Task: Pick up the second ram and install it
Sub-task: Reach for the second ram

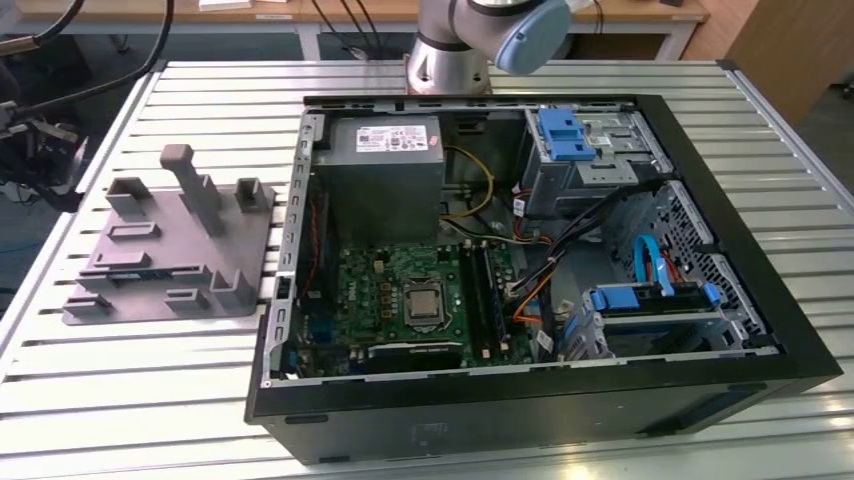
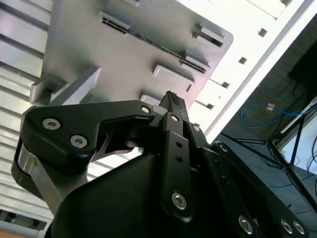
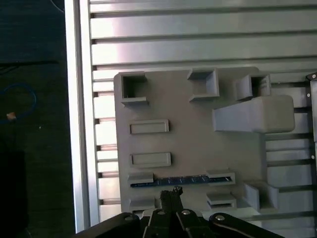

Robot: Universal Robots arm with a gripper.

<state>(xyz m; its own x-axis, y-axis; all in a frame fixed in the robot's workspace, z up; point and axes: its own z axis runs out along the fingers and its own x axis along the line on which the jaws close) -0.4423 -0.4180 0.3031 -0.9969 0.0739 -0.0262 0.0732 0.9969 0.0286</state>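
First wrist view gives us a look straight down onto the grey tray (image 3: 198, 139), which lies on the slatted metal table (image 3: 198, 49). The second ram (image 3: 181, 181) stands on its long edge in a narrow slot of that tray, showing as a thin dark, bluish line between two low blocks. The gripper (image 3: 171, 192) hangs above the tray with its tips well above the height of the ram, and we see no contact. Its jaws are together with nothing between them. In the second wrist view the gripper (image 2: 171, 99) again shows its black fingers meeting at the tip, and beyond them the second ram (image 2: 153, 42) runs as a dark strip across the grey tray (image 2: 99, 59). In the exterior view the grey tray (image 1: 160, 240) sits on the slatted metal table (image 1: 134, 380) towards the exterior view's left, with the second ram (image 1: 134, 268) low in it. Just beside the tray, towards the exterior view's right, is the open computer case (image 1: 534, 400). Inside it we see the green motherboard (image 1: 387, 290) with its square processor socket (image 1: 423, 305), the grey power supply (image 1: 380, 165) and a blue-fronted drive cage (image 1: 567, 135). The arm's base (image 1: 461, 50) stands behind the case.
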